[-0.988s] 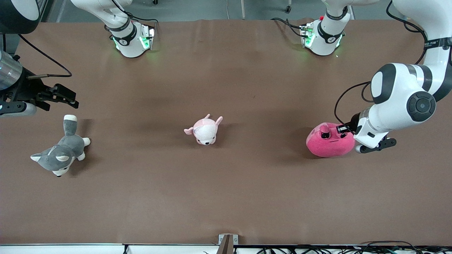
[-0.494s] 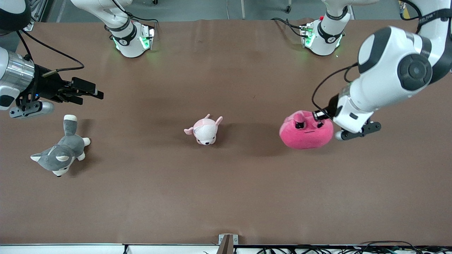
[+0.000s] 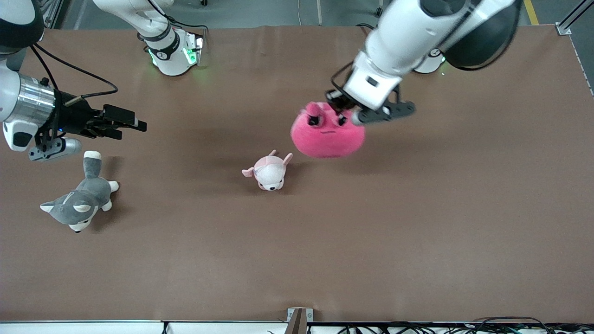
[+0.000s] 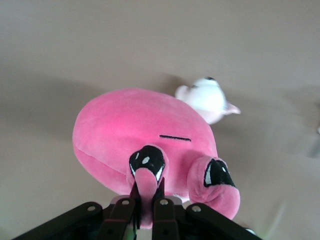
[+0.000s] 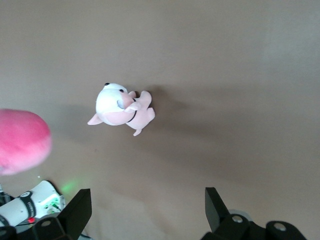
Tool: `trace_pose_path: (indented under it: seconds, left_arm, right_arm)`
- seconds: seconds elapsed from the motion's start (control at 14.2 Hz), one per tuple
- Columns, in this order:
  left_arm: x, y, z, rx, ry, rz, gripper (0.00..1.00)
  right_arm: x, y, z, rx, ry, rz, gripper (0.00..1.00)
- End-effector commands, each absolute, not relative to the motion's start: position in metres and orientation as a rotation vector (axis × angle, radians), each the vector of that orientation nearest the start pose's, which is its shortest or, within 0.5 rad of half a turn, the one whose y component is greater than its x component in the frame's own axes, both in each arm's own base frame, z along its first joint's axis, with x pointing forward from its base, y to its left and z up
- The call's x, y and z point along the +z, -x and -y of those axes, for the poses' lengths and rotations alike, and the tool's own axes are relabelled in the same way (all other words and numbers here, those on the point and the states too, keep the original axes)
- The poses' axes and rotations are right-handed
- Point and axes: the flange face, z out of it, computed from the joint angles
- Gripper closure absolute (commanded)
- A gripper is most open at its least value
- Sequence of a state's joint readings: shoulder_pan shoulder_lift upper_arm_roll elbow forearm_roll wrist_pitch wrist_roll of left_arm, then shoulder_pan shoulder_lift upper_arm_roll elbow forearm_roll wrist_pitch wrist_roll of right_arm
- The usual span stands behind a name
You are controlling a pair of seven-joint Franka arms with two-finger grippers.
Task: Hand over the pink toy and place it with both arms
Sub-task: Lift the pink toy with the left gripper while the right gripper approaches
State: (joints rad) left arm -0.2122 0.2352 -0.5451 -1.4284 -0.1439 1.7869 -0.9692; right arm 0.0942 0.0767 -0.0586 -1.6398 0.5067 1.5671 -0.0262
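Observation:
The pink toy (image 3: pixel 327 136), a hot-pink rounded plush with dark eyes and a thin straight mouth, hangs in the air over the middle of the table. My left gripper (image 3: pixel 329 116) is shut on one of its eye nubs; the left wrist view shows the nub pinched between the fingers (image 4: pixel 148 196) and the plush body (image 4: pixel 135 132) hanging below. My right gripper (image 3: pixel 125 123) is open and empty, up over the right arm's end of the table, above the grey husky. In the right wrist view the pink toy (image 5: pixel 22 141) shows at the frame's edge.
A small pale pink-and-white plush animal (image 3: pixel 269 170) lies at the table's middle, just nearer the front camera than the held toy; it also shows in the right wrist view (image 5: pixel 120 109). A grey-and-white plush husky (image 3: pixel 79 200) lies at the right arm's end.
My left gripper has lifted the pink toy off the table and carried it from the left arm's end toward the middle. My right gripper has crept toward the middle.

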Motion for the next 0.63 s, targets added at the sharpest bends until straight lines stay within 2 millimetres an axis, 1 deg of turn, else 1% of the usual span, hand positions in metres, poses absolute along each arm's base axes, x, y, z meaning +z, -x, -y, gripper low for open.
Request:
trace_pose_path:
  seconds: [0.0,0.07,0.14,0.21,0.28,0.42,0.49,0.56]
  left_arm:
    - [0.591,-0.476,0.458,0.148,3.485,0.472,1.00]
    - [0.585,-0.472,0.475,0.135,3.518,0.482,1.00]
    - [0.582,-0.466,0.493,0.107,3.557,0.491,1.00]
    - [0.579,-0.461,0.508,0.091,3.590,0.497,1.00]
    - [0.573,-0.458,0.517,0.096,3.605,0.499,1.00]
    - [0.572,-0.450,0.531,0.078,3.640,0.480,1.00]
    - [0.572,-0.445,0.539,0.070,3.658,0.472,1.00]
    - [0.568,-0.445,0.543,0.068,3.672,0.480,1.00]
  right_arm:
    - [0.563,-0.573,-0.095,0.210,2.550,0.037,0.00]
    - [0.560,-0.575,-0.097,0.222,2.523,0.015,0.01]
    - [0.557,-0.576,-0.098,0.229,2.517,0.011,0.05]
    - [0.556,-0.577,-0.102,0.232,2.510,0.014,0.15]
    - [0.554,-0.579,-0.111,0.228,2.505,0.024,0.19]
    - [0.553,-0.577,-0.133,0.227,2.505,0.061,0.20]
    - [0.549,-0.577,-0.141,0.245,2.488,0.061,0.20]
    - [0.548,-0.576,-0.149,0.260,2.461,0.068,0.20]
